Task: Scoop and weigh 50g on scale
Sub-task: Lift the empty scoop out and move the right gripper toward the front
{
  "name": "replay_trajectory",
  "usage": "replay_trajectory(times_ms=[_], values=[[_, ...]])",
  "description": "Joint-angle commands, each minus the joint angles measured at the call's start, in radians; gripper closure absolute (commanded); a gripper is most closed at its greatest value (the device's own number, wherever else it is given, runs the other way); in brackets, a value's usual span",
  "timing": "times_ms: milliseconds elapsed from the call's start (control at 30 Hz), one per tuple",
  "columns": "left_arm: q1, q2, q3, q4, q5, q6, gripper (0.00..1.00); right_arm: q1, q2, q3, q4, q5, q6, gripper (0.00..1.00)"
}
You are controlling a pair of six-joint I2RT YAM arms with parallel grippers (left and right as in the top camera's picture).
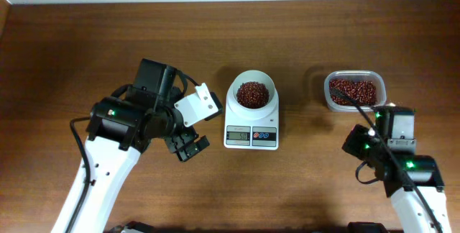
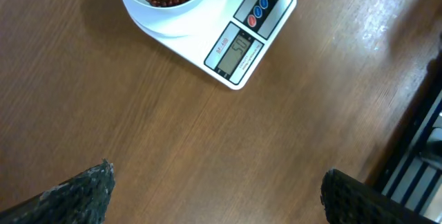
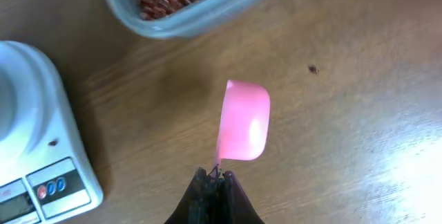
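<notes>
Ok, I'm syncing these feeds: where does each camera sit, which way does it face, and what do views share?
Overhead: fixed above the table, facing straight down on scale, bowl of beans and tub; both arms show.
Left wrist: on the left arm, facing down at scale and bowl; open left claw frames the bottom corners.
Right wrist: on the right arm, facing down past the shut right claw gripping the pink spoon, toward the tub.
Shared: the scale appears in all three.

One scale (image 1: 251,136), one white bowl (image 1: 253,76), one clear tub (image 3: 186,22), one pink spoon (image 3: 243,122), two hands (image 1: 188,147) (image 3: 215,177), countless beans (image 1: 253,95).
</notes>
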Motion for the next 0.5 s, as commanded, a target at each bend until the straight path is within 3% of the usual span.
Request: replay_trajectory(times_ms=[0, 133, 467], values=[[0.007, -0.008, 0.015, -0.002, 0.011, 0.013, 0.01, 0.006, -0.012, -0.021, 0.045, 0.04, 0.092, 0.96], [0.007, -0.008, 0.015, -0.001, 0.011, 0.013, 0.01, 0.006, -0.011, -0.021, 0.072, 0.04, 0.17, 0.96], [0.007, -0.008, 0.015, -0.001, 0.011, 0.013, 0.01, 0.006, -0.01, -0.021, 0.071, 0.088, 0.199, 0.96]])
